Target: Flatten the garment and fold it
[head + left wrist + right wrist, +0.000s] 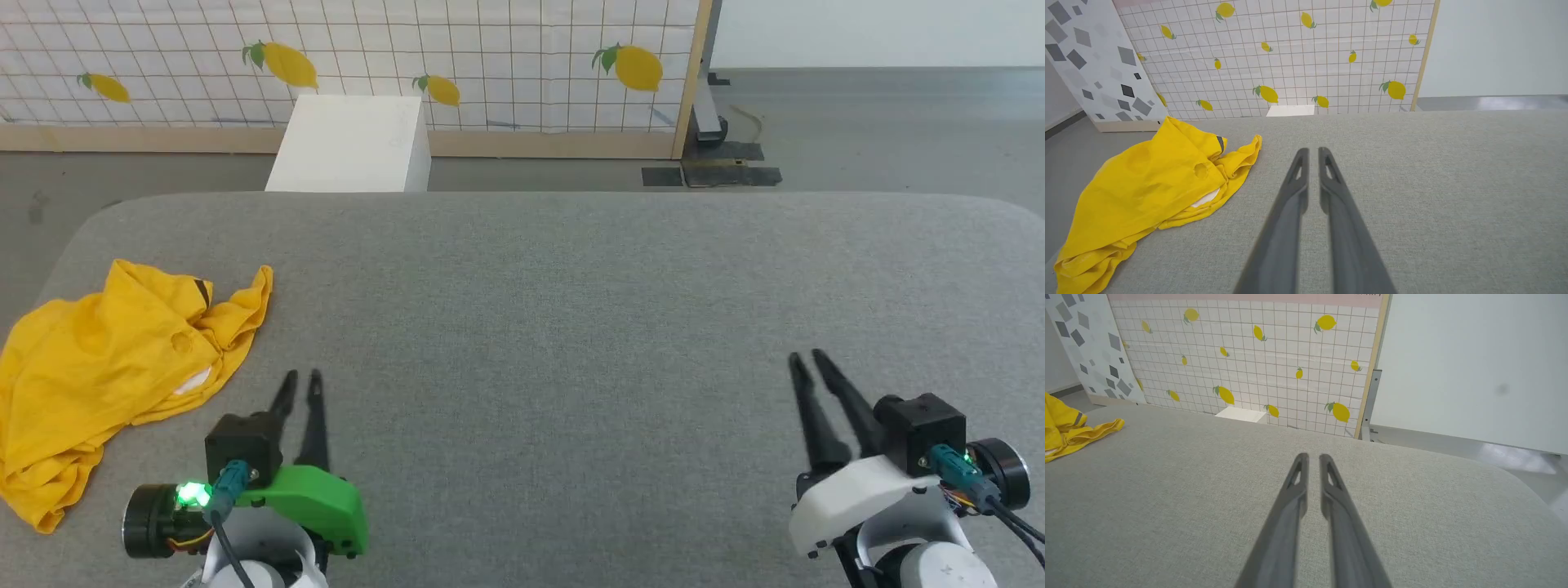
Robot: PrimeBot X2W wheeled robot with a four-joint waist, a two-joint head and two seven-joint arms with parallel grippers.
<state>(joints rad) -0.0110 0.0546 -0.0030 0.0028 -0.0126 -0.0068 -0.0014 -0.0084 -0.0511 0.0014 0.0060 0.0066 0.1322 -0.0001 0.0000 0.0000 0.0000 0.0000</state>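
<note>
Garment (98, 359): crumpled yellow heap on the left side of the grey desk (555, 327), reaching its left rim. Left tool (302, 377): just right of the heap, not touching it, fingers clenched nearly together, empty. Right tool (805, 356): well apart at right, likewise clenched, empty. White box (351, 143) on the floor beyond the far edge; contents cannot be told.

grey fabric table (571, 269), crumpled yellow garment (98, 367)

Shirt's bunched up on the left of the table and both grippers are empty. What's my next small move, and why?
Probably open the left gripper and ease it toward the garment: it lies crumpled just to that gripper's left, untouched, while the right gripper sits far across the table.
</note>
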